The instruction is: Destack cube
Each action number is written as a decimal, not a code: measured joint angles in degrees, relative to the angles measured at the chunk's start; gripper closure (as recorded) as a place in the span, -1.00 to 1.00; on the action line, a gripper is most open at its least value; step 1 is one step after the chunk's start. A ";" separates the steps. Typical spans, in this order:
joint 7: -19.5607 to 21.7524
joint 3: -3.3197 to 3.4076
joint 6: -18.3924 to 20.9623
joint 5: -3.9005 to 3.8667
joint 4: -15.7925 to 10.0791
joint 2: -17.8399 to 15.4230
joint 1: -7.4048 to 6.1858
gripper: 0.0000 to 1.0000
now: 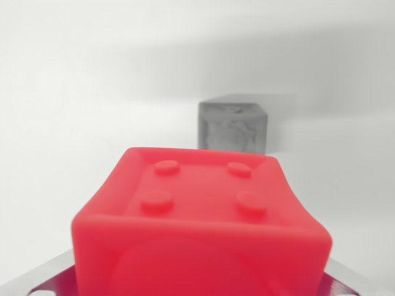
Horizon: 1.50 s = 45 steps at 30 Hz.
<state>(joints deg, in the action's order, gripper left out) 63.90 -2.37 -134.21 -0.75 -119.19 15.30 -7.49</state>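
Red cube, four round studs on top face, filling lower frame, blurred w/ closeness, pressed up against wrist cam. Seen from just above and behind; top face tilting away toward far wall. Metal plates peeking out at both bottom corners, either side of cube, prob. gripper parts or mount. Fingertips themselves hidden behind red bulk, so gripper state: cannot tell whether clamped on cube, apart or together. Judged likely held, given how near and centred it sits, but not confirmed.

Grey cube standing further off, beyond red one, slightly toward the wrist view's right of centre, embossed face toward cam, resting on white surface. Well apart from red cube in depth; no contact visible between the two. Shadow band across backdrop behind grey cube.

Key relation: red cube dead ahead of cam and between the metal plates, grey cube straight beyond along same line of sight. No long axis to speak of, both cubic. Stack looks already split, red no longer atop grey. Remaining, as judged: set red down on open white surface clear of grey, keeping to near side or left to avoid a knock.
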 joint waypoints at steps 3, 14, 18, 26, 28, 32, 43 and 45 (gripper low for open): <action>0.85 0.00 -0.16 -0.01 0.69 0.86 -0.38 1.00; 3.92 0.00 -0.70 -0.08 3.21 3.86 -1.73 1.00; 5.06 0.00 -0.81 -0.11 4.22 5.02 -2.23 1.00; 7.30 0.02 -0.98 -0.18 6.37 7.34 -3.23 1.00; 7.73 0.03 -1.00 -0.19 6.77 7.77 -3.40 1.00; 8.83 0.05 -1.05 -0.22 7.91 8.94 -3.88 1.00; 11.50 0.15 -1.13 -0.27 10.80 11.88 -5.09 1.00; 12.07 0.17 -1.13 -0.28 11.43 12.50 -5.33 1.00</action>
<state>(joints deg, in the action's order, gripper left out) 75.97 -2.20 -135.34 -1.04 -107.76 27.80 -12.82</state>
